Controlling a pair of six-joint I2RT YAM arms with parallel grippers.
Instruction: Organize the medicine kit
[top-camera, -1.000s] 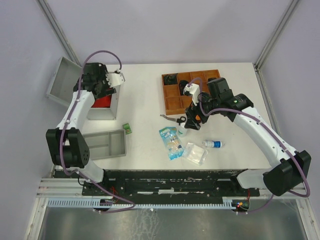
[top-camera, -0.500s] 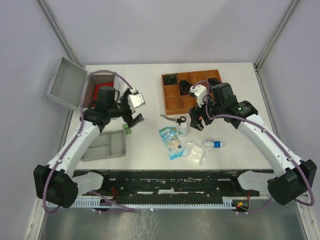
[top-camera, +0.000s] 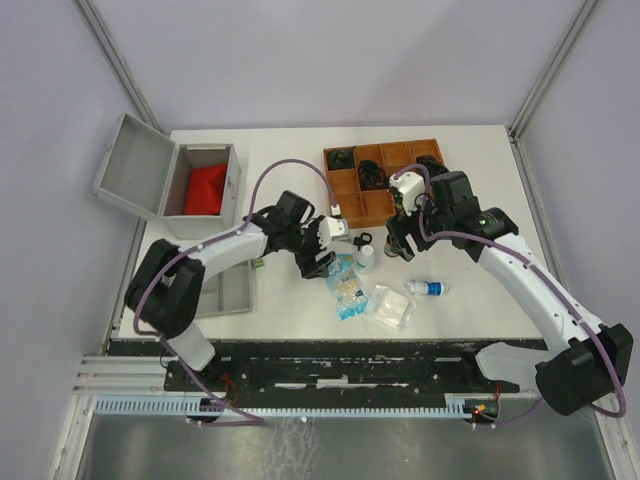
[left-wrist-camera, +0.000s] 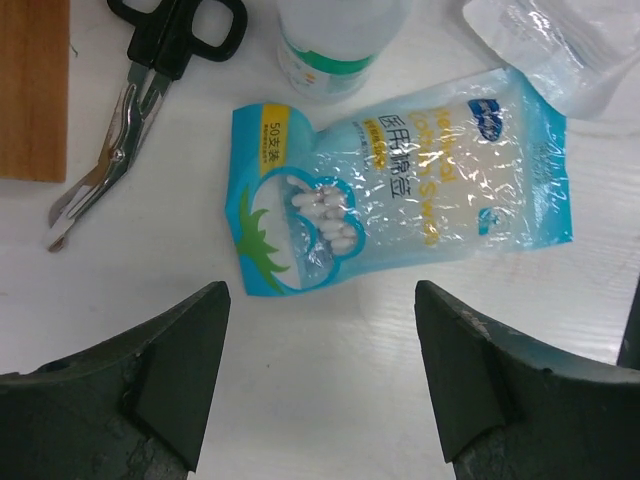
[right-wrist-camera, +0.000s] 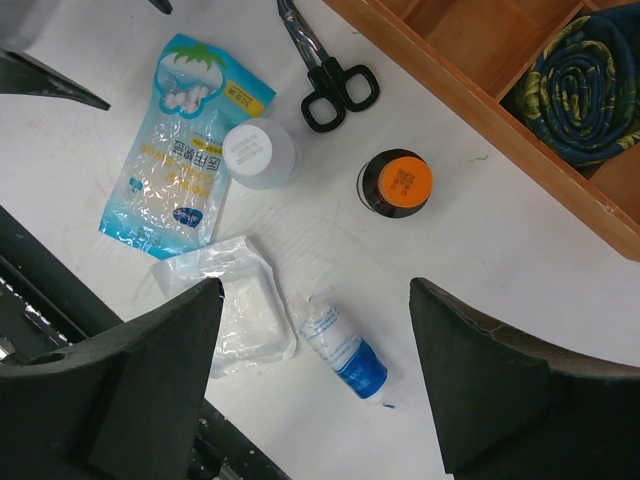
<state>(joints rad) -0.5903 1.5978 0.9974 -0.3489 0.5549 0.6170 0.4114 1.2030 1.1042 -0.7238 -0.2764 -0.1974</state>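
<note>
1. Hovering low over the table, the left gripper (left-wrist-camera: 318, 300) has its fingers apart with nothing between them, only bare white tabletop.
2. The swab bag (left-wrist-camera: 400, 180) lies flat just beyond the fingertips, toward the top of the left wrist frame. Its long axis runs left to right there, the right end tipped slightly up, so it lies roughly in line with the direction in which the fingers close and not across it. Judgement: a grip on the narrow width calls for a wrist turn first.
3. The right gripper (right-wrist-camera: 315, 290) is also spread and empty. It hangs higher, above the orange-capped bottle (right-wrist-camera: 395, 182), and the bag sits at the upper left of its frame. In the top view the left gripper (top-camera: 322, 262) is clearly nearer the bag than the right gripper (top-camera: 395, 243).
4. The medicine kit (top-camera: 233, 180) stands open at the upper left of the top view, lid swung back, well apart from the bag. A red pouch (top-camera: 207, 188) lies inside it.
5. Writing: the yellow patch on the bag reads "50" followed by Chinese characters. Large dark Chinese print runs along its length, and the Latin line under it is too blurred to read with confidence. The label on the white bottle (left-wrist-camera: 335, 40) is cut off by the frame edge and cannot be read.
</note>
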